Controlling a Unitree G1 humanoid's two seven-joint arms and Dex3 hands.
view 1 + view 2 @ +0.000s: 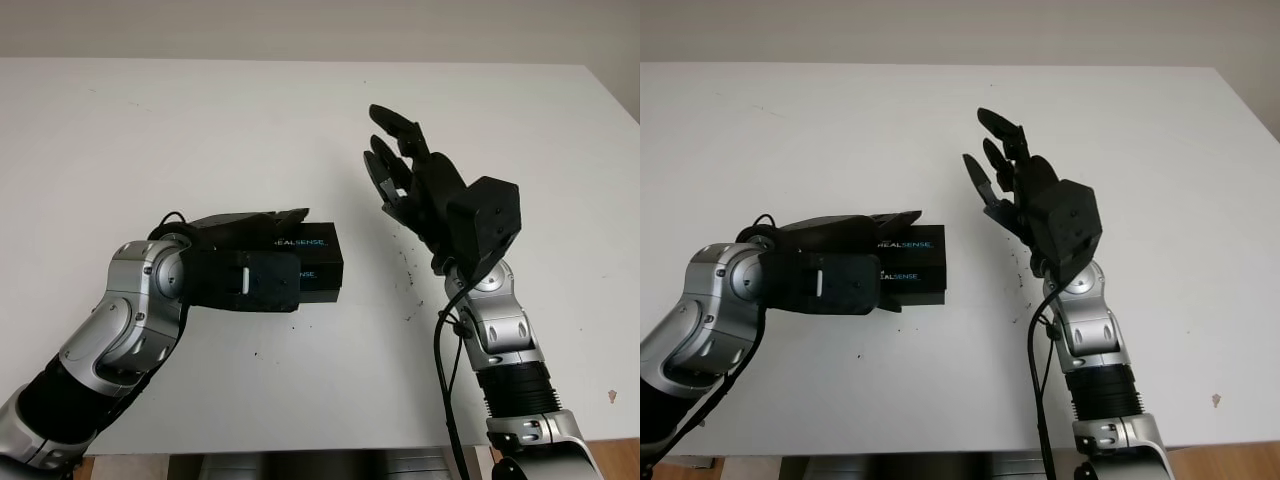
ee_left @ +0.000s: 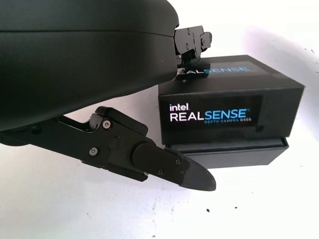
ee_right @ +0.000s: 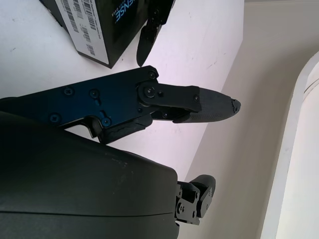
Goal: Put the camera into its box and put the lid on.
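White table (image 1: 250,120) takes up most of the scene. The right hand (image 1: 420,190) is up in the air right of the middle, open, holding nothing. The left hand (image 1: 245,270) is down on the black box (image 2: 232,107), fingers along its top and front side. The lid (image 2: 234,79) sits on the box, not pushed fully down.

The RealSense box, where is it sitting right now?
The RealSense box sits on the white table, left of centre in the head views, with the left robot hand around its left end. The open right robot hand is raised to its right.
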